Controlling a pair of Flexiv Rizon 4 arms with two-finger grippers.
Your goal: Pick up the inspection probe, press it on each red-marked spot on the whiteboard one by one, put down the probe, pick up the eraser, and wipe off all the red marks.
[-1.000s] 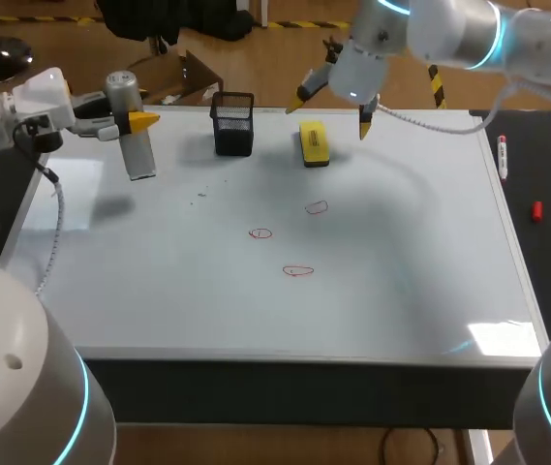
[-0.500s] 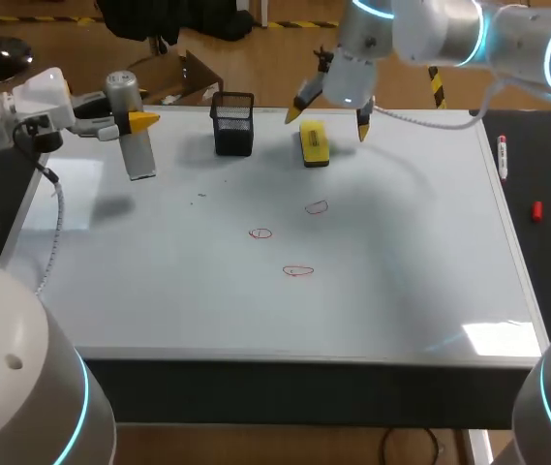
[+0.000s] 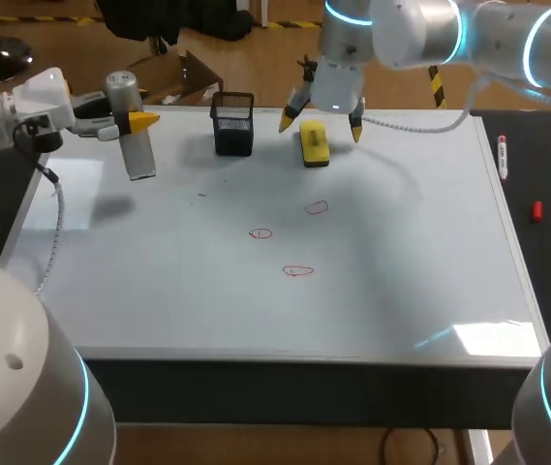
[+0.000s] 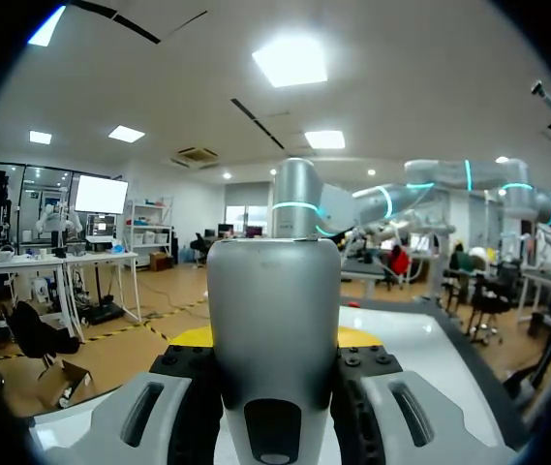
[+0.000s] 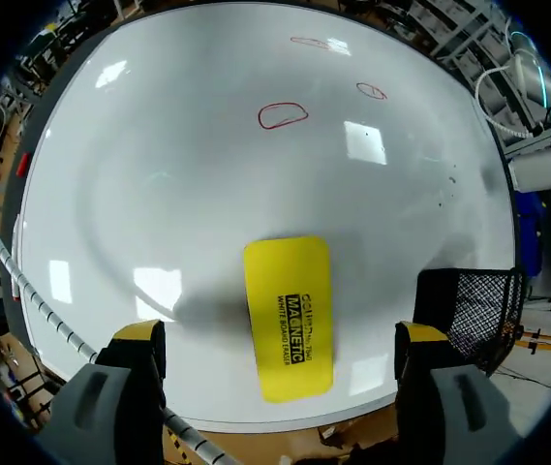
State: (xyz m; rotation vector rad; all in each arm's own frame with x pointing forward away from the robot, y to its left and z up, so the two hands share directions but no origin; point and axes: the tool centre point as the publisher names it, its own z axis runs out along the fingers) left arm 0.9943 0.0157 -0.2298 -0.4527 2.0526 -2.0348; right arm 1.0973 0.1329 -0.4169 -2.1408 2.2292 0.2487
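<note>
Over the yellow eraser (image 3: 315,145), the right gripper (image 3: 321,126) hangs spread open. The left gripper (image 3: 126,121) clenches the probe (image 3: 139,155).

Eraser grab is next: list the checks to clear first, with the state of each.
1. The right gripper is open, one finger on each side of the eraser: ok.
2. The eraser lies flat on the whiteboard, untouched by either finger: ok.
3. Room between a finger and the mesh cup: cannot tell.
4. The probe put down first: not ok, the left gripper is shut on it.
5. Three red marks on the board to wipe: ok.
</note>
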